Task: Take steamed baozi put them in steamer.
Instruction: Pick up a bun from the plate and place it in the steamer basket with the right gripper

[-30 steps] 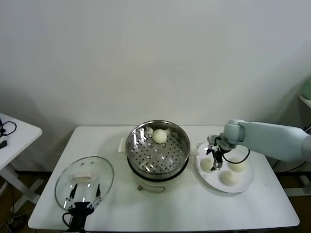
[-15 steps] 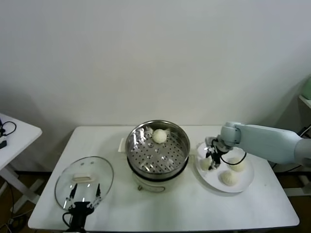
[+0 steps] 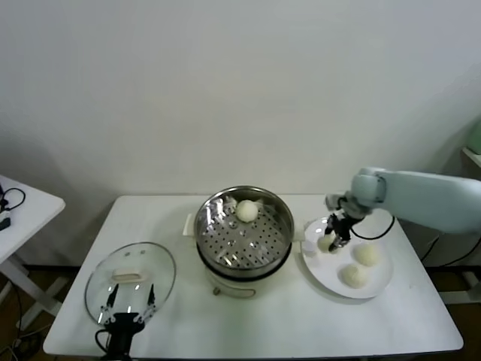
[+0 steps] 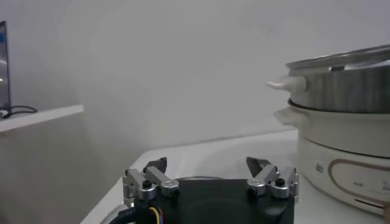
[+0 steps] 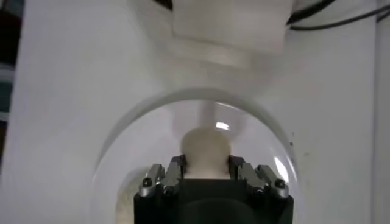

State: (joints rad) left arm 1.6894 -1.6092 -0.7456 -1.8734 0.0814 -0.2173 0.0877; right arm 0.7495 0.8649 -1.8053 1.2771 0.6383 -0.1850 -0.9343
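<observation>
The steamer (image 3: 243,233), a shiny perforated steel basket on a white pot base, stands mid-table and holds one baozi (image 3: 246,210) at about twelve o'clock on its floor, near the far wall. At three o'clock from the steamer lies a white plate (image 3: 337,286) with two more baozi resting on it, one (image 3: 367,254) toward the plate's three o'clock and one (image 3: 353,274) toward its five o'clock. A fourth bun (image 3: 326,242) sits over the plate's ten o'clock edge, pinched in the right gripper (image 3: 336,239); the right wrist view shows that gripper (image 5: 207,173) closed snugly on the bun (image 5: 206,151), a finger pressed against each side. All the buns are smooth, pale, off-white domes. At eight o'clock from the steamer a round glass lid (image 3: 129,280) lies flat on the table, and the left gripper (image 3: 129,304) hangs over its near edge, fingers spread wide with nothing between them (image 4: 210,179).
</observation>
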